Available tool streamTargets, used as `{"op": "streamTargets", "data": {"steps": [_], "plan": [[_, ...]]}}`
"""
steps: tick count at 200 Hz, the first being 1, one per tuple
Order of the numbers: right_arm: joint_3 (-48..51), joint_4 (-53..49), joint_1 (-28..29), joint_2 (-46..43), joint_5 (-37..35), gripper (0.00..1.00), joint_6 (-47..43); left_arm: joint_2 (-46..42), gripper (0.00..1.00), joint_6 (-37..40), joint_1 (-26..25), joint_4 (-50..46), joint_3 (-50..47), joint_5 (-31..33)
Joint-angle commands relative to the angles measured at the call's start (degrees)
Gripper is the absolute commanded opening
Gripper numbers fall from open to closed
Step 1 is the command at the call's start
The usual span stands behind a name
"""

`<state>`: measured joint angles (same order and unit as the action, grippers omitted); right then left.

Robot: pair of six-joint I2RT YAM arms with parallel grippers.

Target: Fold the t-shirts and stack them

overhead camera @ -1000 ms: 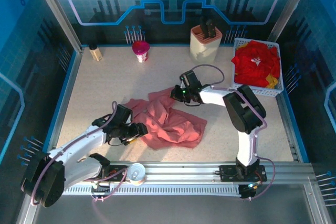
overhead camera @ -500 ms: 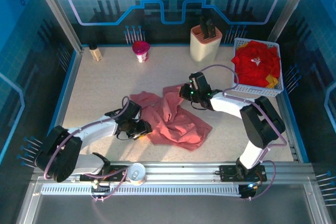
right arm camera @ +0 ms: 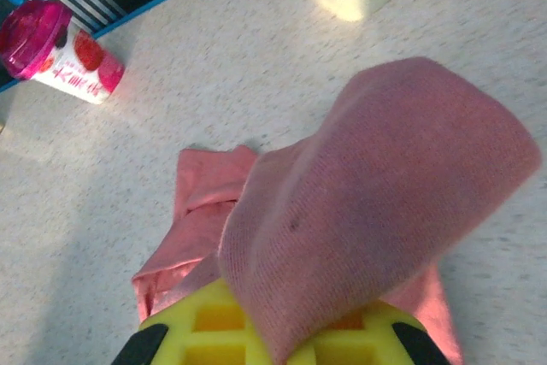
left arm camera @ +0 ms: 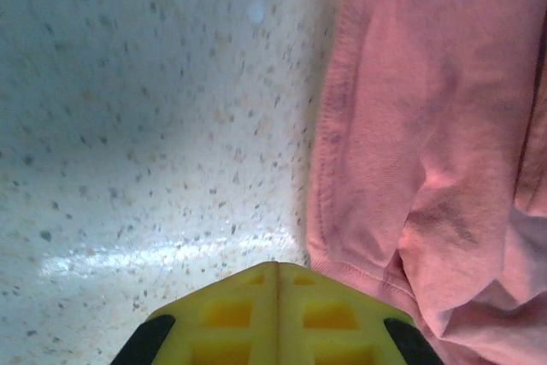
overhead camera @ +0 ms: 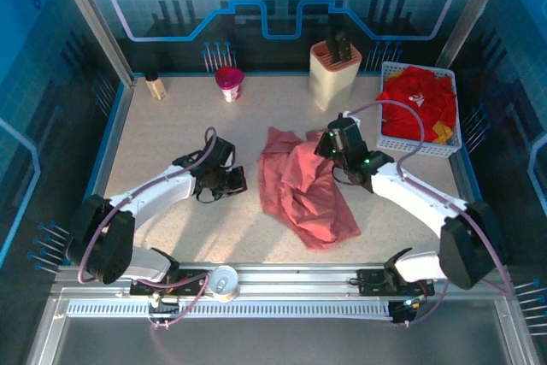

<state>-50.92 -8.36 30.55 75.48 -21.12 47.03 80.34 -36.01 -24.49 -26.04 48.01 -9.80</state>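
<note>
A dusty salmon-pink t-shirt [overhead camera: 306, 194] lies crumpled mid-table. My right gripper [overhead camera: 329, 148] is shut on its upper right edge, and in the right wrist view a fold of the pink t-shirt [right arm camera: 376, 177] drapes out over the yellow fingers [right arm camera: 214, 318]. My left gripper [overhead camera: 238, 182] sits just left of the shirt, shut with nothing in it. The left wrist view has its yellow fingertips [left arm camera: 256, 284] pressed together beside the pink t-shirt's hem [left arm camera: 402, 143]. Bright red t-shirts [overhead camera: 417, 98] with a bit of yellow [overhead camera: 442, 134] fill the white basket [overhead camera: 402, 146] at the back right.
A cream knife block [overhead camera: 335, 70] stands at the back, left of the basket. A pink cup [overhead camera: 229, 83] [right arm camera: 60, 49] and a small bottle [overhead camera: 155, 85] stand along the back edge. A can [overhead camera: 223, 282] rests on the near rail.
My right gripper has dragged the pink t-shirt to the right. My left gripper has closed on nothing and moved farther back, and the shirt's edge has slid away from it.
</note>
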Motion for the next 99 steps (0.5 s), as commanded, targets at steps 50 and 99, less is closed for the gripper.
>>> {"op": "streamTargets", "data": {"steps": [50,99], "plan": [[5.53,-7.40,-1.89,-7.54,-11.86,0.00,1.14,4.69,0.45,-0.74,-3.22,-0.57,1.27,-7.33],[7.84,-7.24,-2.22,-7.41,-10.85,0.01,1.40,8.87,0.50,-6.12,-10.39,7.51,0.86,-6.14]]}}
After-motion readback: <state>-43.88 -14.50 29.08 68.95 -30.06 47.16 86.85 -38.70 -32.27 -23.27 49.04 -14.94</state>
